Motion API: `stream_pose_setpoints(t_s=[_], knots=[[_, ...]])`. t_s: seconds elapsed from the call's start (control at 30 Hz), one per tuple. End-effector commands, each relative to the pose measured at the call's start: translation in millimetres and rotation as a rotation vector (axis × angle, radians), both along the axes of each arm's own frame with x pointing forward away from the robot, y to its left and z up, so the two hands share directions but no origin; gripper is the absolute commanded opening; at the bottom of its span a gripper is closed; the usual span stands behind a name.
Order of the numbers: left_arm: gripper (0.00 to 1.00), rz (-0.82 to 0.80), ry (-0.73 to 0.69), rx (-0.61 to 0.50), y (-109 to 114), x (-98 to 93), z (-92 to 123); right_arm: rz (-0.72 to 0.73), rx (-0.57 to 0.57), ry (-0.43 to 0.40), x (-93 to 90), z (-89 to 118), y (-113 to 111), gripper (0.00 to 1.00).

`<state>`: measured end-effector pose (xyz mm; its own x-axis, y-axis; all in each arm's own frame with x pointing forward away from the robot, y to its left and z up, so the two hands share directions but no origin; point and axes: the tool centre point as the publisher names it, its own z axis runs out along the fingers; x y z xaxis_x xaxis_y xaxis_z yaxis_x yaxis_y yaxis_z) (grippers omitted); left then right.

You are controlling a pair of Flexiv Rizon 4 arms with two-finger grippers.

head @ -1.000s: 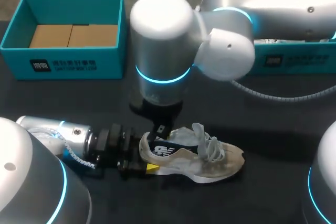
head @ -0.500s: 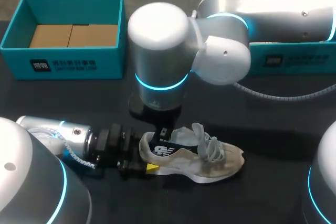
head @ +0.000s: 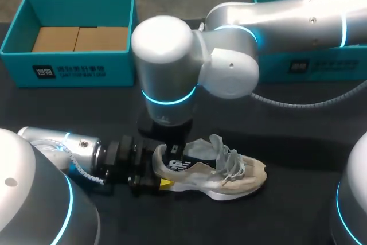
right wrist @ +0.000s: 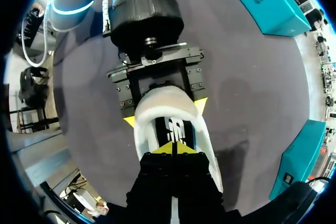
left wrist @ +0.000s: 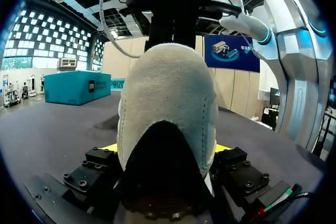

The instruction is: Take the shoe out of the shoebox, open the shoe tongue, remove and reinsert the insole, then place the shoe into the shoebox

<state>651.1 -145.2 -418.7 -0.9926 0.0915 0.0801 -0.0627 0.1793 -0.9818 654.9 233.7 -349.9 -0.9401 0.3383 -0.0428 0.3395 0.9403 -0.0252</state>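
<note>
Right tool (right wrist: 172,148) hides shoe (right wrist: 157,102) interior

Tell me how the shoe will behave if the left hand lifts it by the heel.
The toe would likely sag, since the left hand grips only the heel of the shoe. The fuzzy heel looks soft, so it may squash rather than slip. The loose laces will probably flop about.
</note>
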Motion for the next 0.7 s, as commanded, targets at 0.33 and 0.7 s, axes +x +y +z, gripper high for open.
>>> stream_pose_setpoints(t_s=[0.33, 0.7], knots=[[0.0, -0.002, 0.001, 0.002, 2.2, 0.3, -2.6, 0.02, 0.012, -0.029, -0.6, -21.4, -5.2, 0.0], [0.0, -0.002, 0.001, 0.002, 2.2, 0.3, -2.6, -0.005, -0.013, -0.088, -1.6, -27.7, -22.1, 0.0]])
